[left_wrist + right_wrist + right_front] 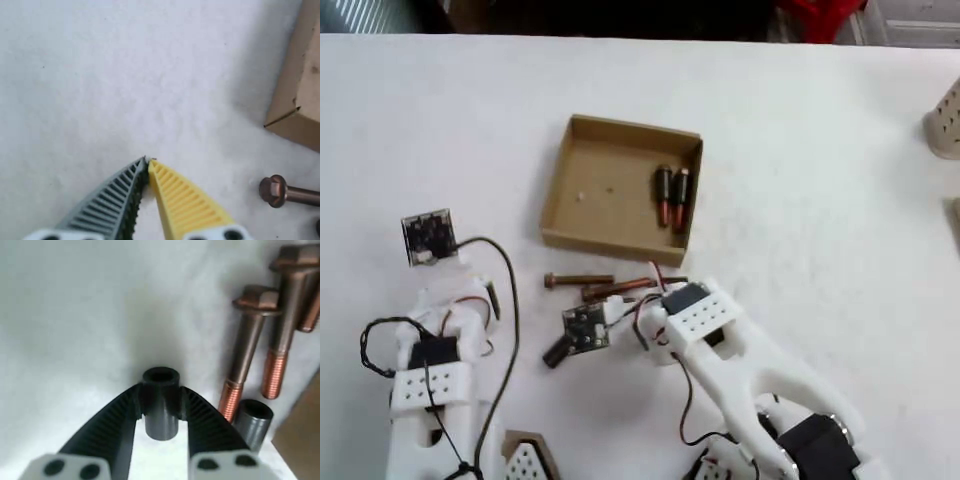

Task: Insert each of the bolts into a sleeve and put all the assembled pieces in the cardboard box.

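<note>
- Your right gripper (160, 395) pinches a short dark cylindrical sleeve (161, 415) — two copper-coloured hex-head bolts (248, 347) lie just beside it.
- Your left gripper (148, 161) is pressed together over the white table (100, 75).
- The shallow brown cardboard box (610, 243) holds two assembled pieces (671, 197).

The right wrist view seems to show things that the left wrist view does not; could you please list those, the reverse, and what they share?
The right wrist view adds the right tool shut on a dark sleeve, and a second sleeve. The left wrist view adds the left tool, shut on nothing. Both show the white table, copper bolts, one head in the left wrist view, and likely the cardboard box, though I cannot match individual bolts.
</note>
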